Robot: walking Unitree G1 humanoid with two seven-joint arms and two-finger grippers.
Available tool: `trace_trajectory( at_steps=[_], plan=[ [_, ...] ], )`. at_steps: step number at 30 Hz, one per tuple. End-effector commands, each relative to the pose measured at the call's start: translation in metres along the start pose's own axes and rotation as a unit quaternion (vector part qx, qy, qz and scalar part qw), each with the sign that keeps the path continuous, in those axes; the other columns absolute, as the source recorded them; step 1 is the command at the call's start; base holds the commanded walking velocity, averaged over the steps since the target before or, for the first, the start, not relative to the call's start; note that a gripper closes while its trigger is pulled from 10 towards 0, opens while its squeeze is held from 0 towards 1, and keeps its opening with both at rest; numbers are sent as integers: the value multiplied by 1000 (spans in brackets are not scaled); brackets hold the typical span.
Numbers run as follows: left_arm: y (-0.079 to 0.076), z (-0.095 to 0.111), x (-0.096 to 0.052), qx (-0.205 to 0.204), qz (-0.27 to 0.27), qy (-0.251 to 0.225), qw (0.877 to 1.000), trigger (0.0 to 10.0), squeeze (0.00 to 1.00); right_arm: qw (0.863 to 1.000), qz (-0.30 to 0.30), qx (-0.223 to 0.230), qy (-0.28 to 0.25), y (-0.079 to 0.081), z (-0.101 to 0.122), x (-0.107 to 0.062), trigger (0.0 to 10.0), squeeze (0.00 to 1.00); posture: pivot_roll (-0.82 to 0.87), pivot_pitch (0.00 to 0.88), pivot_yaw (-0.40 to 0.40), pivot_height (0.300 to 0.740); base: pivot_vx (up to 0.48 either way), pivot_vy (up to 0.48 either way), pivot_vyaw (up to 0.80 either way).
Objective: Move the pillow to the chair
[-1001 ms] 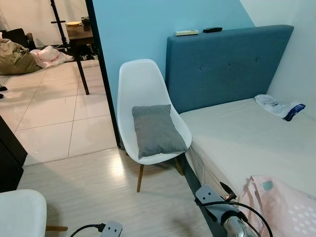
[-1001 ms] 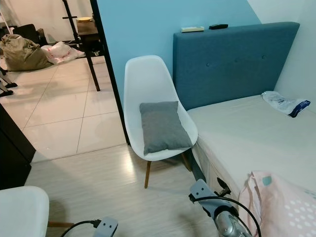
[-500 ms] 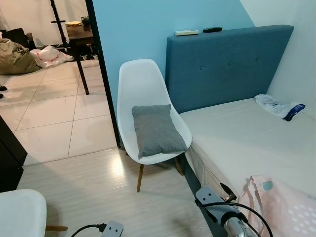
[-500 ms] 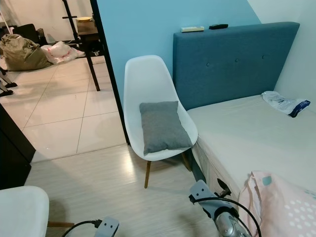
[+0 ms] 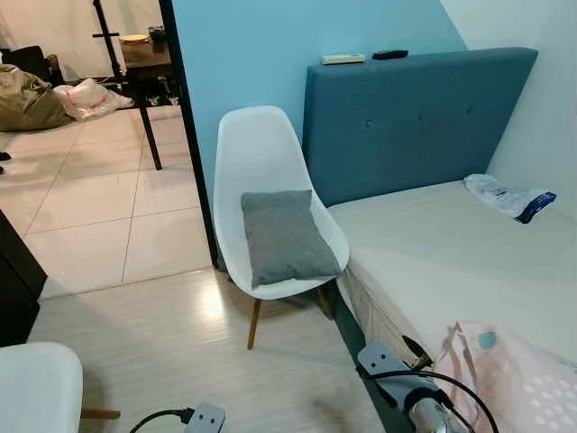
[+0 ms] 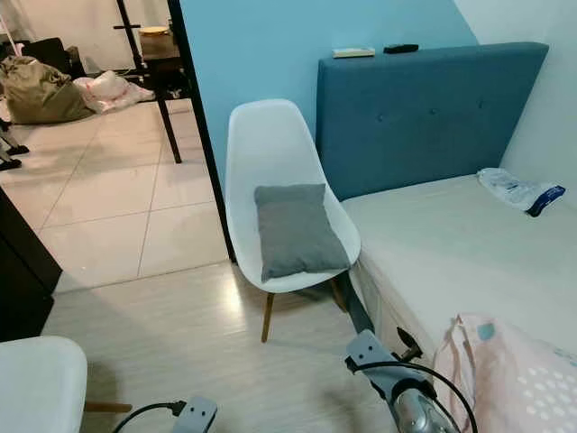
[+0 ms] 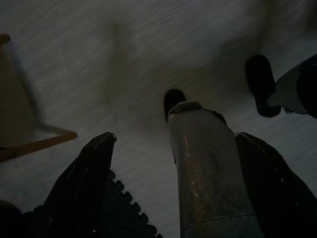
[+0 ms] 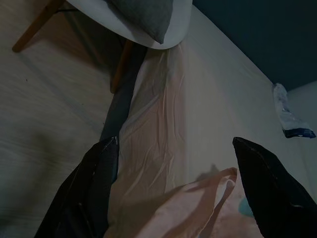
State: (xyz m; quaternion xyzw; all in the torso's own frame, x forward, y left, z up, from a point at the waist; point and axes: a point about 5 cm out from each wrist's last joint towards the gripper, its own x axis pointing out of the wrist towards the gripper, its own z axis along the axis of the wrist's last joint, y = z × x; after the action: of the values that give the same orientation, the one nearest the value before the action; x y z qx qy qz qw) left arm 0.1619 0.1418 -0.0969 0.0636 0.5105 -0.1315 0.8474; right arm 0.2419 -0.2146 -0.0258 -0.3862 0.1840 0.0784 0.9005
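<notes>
A grey pillow (image 5: 284,236) lies on the seat of a white shell chair (image 5: 261,149) with wooden legs, beside the bed. Both arms hang low at the bottom of the eye views, well short of the chair. My right gripper (image 8: 173,141) is open above the bed's edge, with the pillow's corner (image 8: 143,12) and the chair seat (image 8: 168,34) farther off. My left gripper (image 7: 176,139) is open over the wooden floor, holding nothing, with my own leg between its fingers in that dark view.
A bed (image 5: 451,253) with a blue headboard (image 5: 415,117) stands right of the chair, a plastic bag (image 5: 505,196) on it. Pink dotted fabric (image 5: 514,379) lies near right. A second white chair (image 5: 36,388) is near left. A dark cabinet (image 5: 13,289) and a doorway onto a tiled room lie left.
The head camera has drifted slightly. Pillow, chair and both arms keep their places.
</notes>
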Motion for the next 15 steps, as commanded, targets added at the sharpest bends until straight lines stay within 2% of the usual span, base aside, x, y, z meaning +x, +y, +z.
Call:
trace_trajectory(
  at_steps=[1, 15],
  plan=[
    [1, -2, 0, -5, 3, 5, 1000, 10000, 0, 1000, -2, 7, 1, 0, -1, -1, 10000, 0, -18, 0, -33, 740, 0, 0, 0],
    [0, -2, 0, -6, 3, 5, 1000, 10000, 0, 1000, -3, 7, 0, 1, 0, -1, 10000, 0, -12, 0, -34, 740, 0, 0, 0]
  ],
)
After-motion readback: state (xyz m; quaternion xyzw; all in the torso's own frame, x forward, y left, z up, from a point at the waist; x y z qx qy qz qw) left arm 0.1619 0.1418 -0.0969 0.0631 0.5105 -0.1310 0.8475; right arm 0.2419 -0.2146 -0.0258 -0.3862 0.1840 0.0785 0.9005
